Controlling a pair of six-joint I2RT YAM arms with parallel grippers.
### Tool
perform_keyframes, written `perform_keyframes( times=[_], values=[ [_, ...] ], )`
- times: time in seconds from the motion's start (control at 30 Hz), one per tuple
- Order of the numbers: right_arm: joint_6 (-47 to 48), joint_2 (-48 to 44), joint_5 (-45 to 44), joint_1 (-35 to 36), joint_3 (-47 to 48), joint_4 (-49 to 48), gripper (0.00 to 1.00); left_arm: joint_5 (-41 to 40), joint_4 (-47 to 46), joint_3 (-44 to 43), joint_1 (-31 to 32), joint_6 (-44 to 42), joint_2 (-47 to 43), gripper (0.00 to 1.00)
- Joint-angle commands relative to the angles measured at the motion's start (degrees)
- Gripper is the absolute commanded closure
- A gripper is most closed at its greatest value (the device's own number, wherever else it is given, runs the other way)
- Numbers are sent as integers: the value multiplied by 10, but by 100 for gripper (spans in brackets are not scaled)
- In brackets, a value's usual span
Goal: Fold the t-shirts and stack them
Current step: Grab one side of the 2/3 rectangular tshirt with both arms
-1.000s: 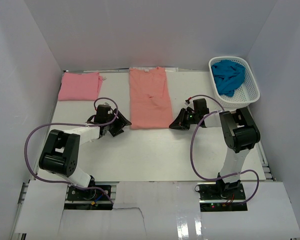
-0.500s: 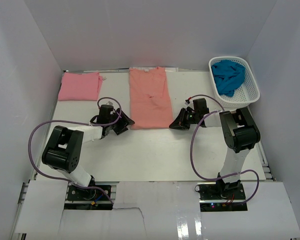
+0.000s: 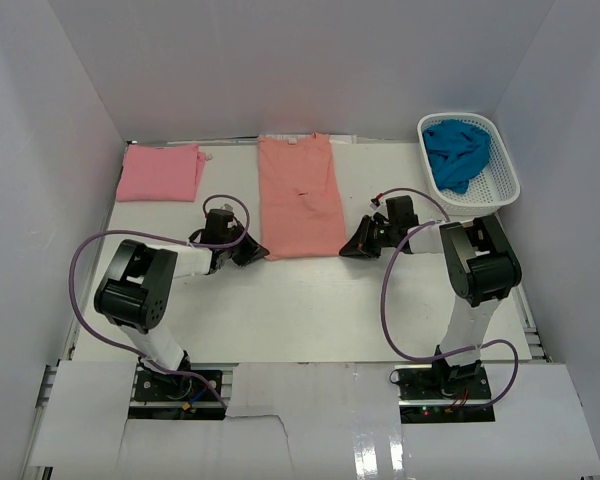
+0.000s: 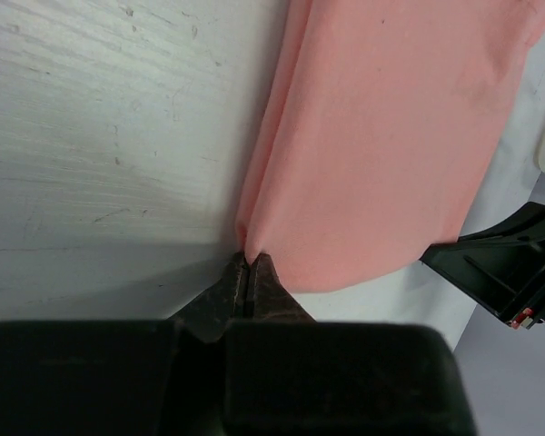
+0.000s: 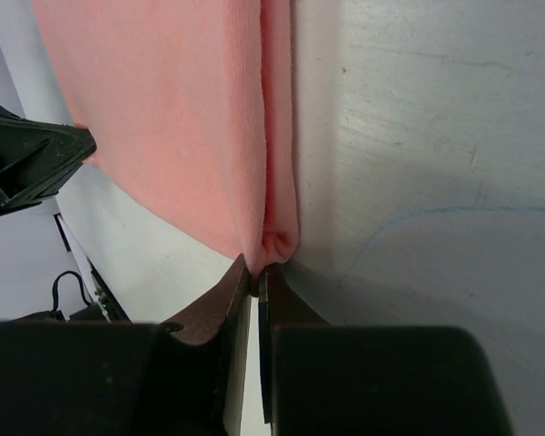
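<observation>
A long salmon-orange t-shirt [image 3: 299, 196] lies folded into a narrow strip down the middle of the table, its white neck label at the far end. My left gripper [image 3: 261, 250] is shut on the shirt's near left corner [image 4: 247, 243]. My right gripper [image 3: 344, 250] is shut on the near right corner [image 5: 274, 247], where the cloth bunches between the tips. A lighter pink t-shirt [image 3: 160, 172] lies folded at the far left. A teal-blue t-shirt [image 3: 456, 152] sits crumpled in the basket.
The white lattice basket [image 3: 503, 170] stands at the far right corner. White walls close in the table on three sides. Purple cables loop from both arms over the table surface [image 3: 310, 300].
My left gripper slid right to the salmon shirt's near left corner and closed on it. The right gripper stayed shut on the other corner.
</observation>
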State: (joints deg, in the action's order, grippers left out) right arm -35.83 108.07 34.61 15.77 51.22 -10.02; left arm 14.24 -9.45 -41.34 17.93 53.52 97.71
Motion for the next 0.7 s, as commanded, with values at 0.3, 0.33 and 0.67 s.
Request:
perform_keyframes(
  times=[0.3,0.33,0.67],
  values=[
    [73,-124,-64,46,-102,96,92,64,118,39,49,-68,-45,100],
    [70,-138,-67,56,-117,98,92,62,130,45,74,-67,-61,100],
    [9,-425,-132,132,-311,183,92,35,296,147,195,8,-318,100]
  ],
)
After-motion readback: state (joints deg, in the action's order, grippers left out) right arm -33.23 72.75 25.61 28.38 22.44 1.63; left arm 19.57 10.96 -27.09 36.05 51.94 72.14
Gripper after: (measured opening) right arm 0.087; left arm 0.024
